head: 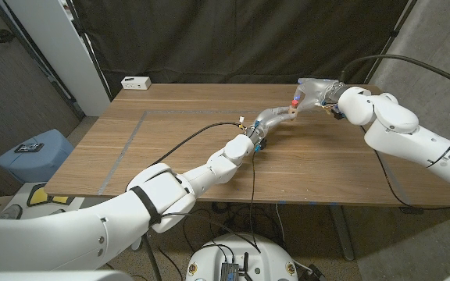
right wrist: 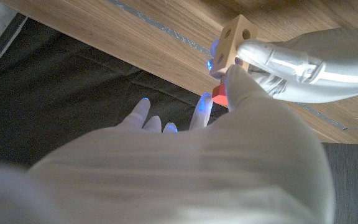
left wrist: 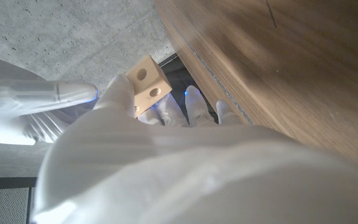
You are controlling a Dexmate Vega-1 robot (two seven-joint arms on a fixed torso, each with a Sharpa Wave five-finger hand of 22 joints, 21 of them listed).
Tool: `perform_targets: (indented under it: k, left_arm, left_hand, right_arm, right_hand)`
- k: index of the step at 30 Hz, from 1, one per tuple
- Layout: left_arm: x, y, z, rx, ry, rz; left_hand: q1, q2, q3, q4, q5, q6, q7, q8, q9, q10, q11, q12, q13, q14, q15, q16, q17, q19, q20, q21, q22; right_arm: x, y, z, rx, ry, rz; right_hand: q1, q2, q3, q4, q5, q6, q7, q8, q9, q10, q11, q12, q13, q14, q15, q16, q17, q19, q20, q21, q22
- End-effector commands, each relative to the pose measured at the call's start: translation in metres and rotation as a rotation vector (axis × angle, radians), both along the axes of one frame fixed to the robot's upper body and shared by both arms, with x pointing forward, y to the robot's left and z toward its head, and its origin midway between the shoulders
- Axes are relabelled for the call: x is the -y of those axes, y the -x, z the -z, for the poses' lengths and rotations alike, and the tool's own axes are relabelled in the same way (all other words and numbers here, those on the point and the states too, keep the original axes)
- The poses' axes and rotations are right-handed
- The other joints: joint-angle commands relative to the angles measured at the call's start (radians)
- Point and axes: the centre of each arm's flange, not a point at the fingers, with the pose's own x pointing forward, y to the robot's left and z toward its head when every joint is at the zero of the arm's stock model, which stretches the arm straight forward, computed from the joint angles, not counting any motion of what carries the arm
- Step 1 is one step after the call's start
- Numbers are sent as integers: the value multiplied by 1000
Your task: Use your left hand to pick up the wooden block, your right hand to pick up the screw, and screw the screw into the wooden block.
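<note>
My left hand [head: 270, 119] holds the pale wooden block [head: 294, 112] up above the table's far right part. In the left wrist view the block [left wrist: 146, 84] sticks out past my left hand [left wrist: 166, 149], showing two round holes. My right hand [head: 316, 93] meets it from the far right, pinching a red-headed screw [head: 296, 101] right by the block. In the right wrist view the red screw head [right wrist: 219, 97] sits between the fingers of my right hand [right wrist: 197, 162], just under the block [right wrist: 235, 40], which my left hand [right wrist: 309, 67] grips. The screw's shaft is hidden.
A white box [head: 136, 81] lies at the wooden table's [head: 170, 164] far left corner. A grey tape line [head: 128, 143] runs across the table's left part. A black cable [head: 201, 133] arches over my right arm. A black curtain hangs behind.
</note>
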Motion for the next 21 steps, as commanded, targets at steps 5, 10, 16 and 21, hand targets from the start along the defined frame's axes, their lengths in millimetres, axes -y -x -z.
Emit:
perform_targets:
  k: [5,10,16,21]
  left_arm:
    - [0,0,0,0,-10,2]
    - [1,-1,0,-3,-15,7]
    - [1,-2,0,-11,-18,6]
    - [1,-3,0,-14,-22,4]
  left_hand:
    - [-8,0,5,1,1,15,-8,8,1,-2,-1,8,4,4,-24,2,2,4,7,6,4]
    - [-9,-1,6,-1,1,14,-6,8,1,-3,-1,8,4,6,-27,2,2,4,9,6,4]
    - [-10,-2,7,-4,1,15,-8,8,0,-1,-1,9,4,6,-28,2,1,4,9,6,4]
    - [-8,-11,8,-13,1,37,-7,16,0,9,0,11,0,11,-36,2,0,5,0,6,4]
  right_arm:
    - [-1,7,-12,-16,5,-15]
    - [-2,6,-17,-24,11,-17]
    - [-2,4,-20,-31,11,-21]
    - [-2,3,-23,-32,3,-26]
  right_hand:
    - [-1,-6,-1,2,-2,-10,0,-9,-2,-16,0,0,3,-9,6,-3,2,-10,0,-2,2]
    - [1,-5,0,2,-2,-23,5,-16,-5,-22,3,-2,4,-18,8,-6,2,-16,1,-3,2]
    - [1,-3,0,3,-1,-30,6,-20,-7,-27,3,-2,4,-20,10,-6,2,-19,4,-3,2]
    - [-1,-1,0,5,0,-33,9,-24,-9,-30,6,-2,4,-22,12,-5,2,-21,4,-2,2]
